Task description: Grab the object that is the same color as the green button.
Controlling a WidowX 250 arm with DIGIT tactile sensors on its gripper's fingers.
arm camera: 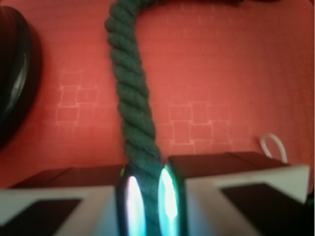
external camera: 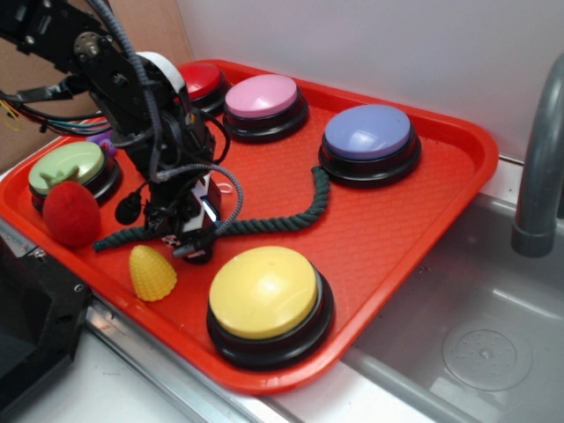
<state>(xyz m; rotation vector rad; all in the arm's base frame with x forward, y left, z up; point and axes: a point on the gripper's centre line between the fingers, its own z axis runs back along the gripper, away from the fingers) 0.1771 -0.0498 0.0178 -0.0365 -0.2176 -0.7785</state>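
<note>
A dark green twisted rope (external camera: 291, 213) lies across the red tray (external camera: 397, 220), curving up toward the purple button. In the wrist view the rope (arm camera: 132, 93) runs straight down between the two jaws, which press on it from both sides. My gripper (external camera: 196, 238) (arm camera: 149, 201) is shut on the rope near its middle, low over the tray. The pale green button (external camera: 67, 167) sits at the tray's left end, partly behind a red plush strawberry (external camera: 70, 216).
A yellow button (external camera: 263, 293) stands just right of the gripper, a small yellow corn-like toy (external camera: 152, 273) to its front left. Pink (external camera: 262, 97), purple (external camera: 367, 134) and red (external camera: 201, 81) buttons line the back. A sink and grey faucet (external camera: 539, 167) lie to the right.
</note>
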